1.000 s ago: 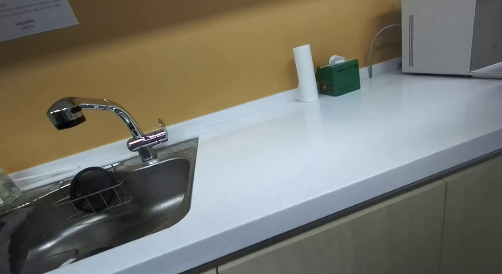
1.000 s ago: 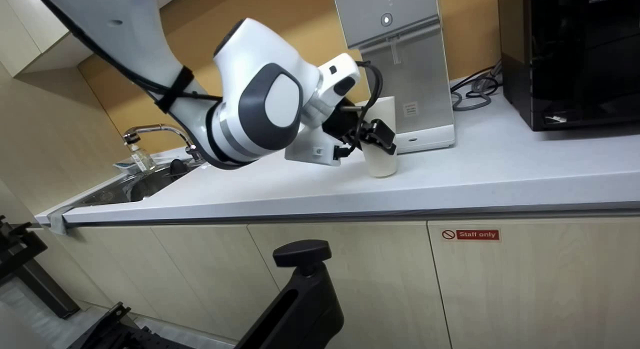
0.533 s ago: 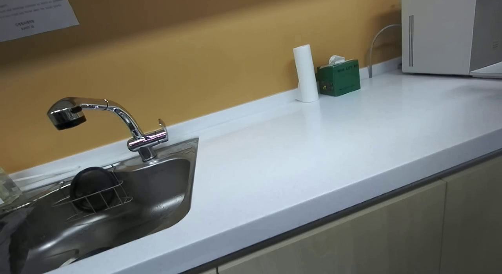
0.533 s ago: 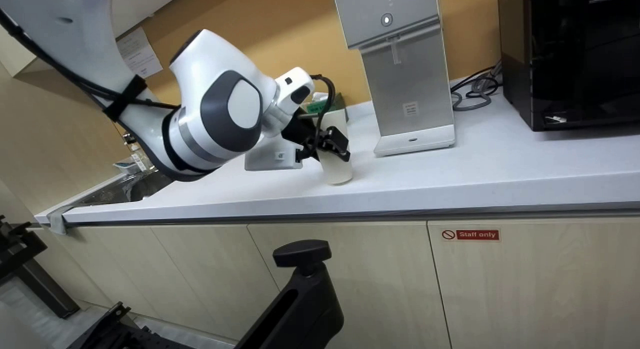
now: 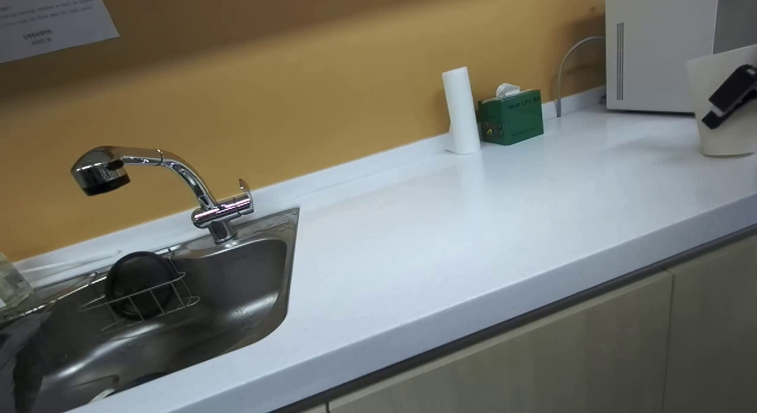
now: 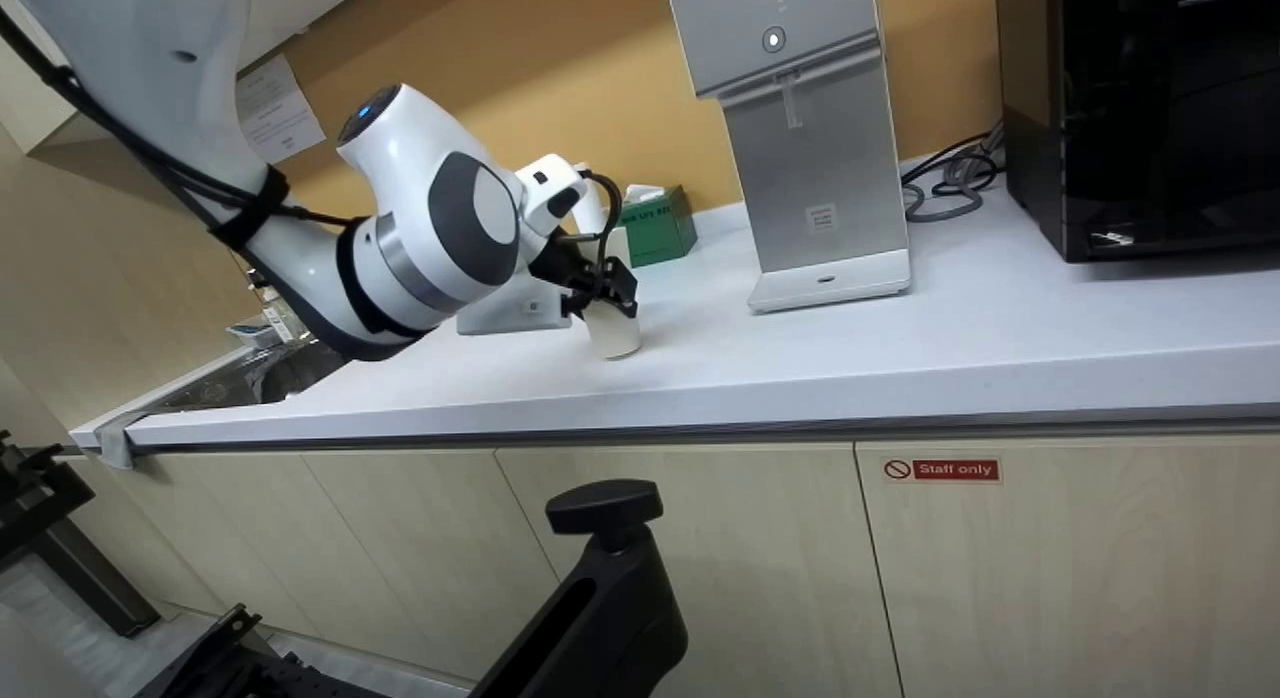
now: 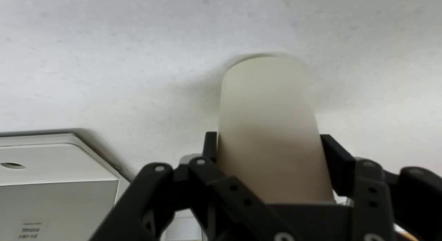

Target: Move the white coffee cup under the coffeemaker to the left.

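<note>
Low in the wrist view, my fingers (image 7: pixel 340 166) are clasping the white cup (image 7: pixel 269 113) mid-wall; inside hidden, I'm guessing light, slick.

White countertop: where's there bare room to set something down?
Widest: the countertop between the sink and the white coffee cup. A smaller patch fronts the coffeemaker. Crowded: by the paper towel roll and green tissue box, and where the gripper holds the cup.

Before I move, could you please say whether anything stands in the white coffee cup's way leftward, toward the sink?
Nothing visible stands between the white coffee cup, held in the gripper, and the sink; the paper towel roll and green tissue box sit back by the wall.
</note>
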Motion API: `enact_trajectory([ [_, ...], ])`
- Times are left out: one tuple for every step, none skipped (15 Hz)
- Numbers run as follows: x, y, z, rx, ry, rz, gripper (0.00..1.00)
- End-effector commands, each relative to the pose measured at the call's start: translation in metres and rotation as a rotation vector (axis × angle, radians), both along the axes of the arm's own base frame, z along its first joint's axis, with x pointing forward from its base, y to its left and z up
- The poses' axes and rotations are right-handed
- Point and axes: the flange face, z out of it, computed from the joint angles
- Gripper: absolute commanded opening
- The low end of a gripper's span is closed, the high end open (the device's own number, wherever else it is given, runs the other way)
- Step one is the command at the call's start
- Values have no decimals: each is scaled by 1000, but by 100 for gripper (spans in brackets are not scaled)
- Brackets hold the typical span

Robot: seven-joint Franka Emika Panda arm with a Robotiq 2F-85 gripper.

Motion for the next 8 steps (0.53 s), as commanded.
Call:
enact_trajectory([
  [13,-8,-13,58,-10,8,48],
  [14,-14,-11,53,-17,4,48],
  [15,-19,-12,58,-23,-1,48],
  [16,-24,-13,62,-26,-6,55],
  [16,-28,-14,64,-28,-9,93],
  [15,-31,-15,66,-30,-12,94],
  [14,-34,-17,65,-28,-12,97],
  [12,-37,-19,64,-23,-12,100],
])
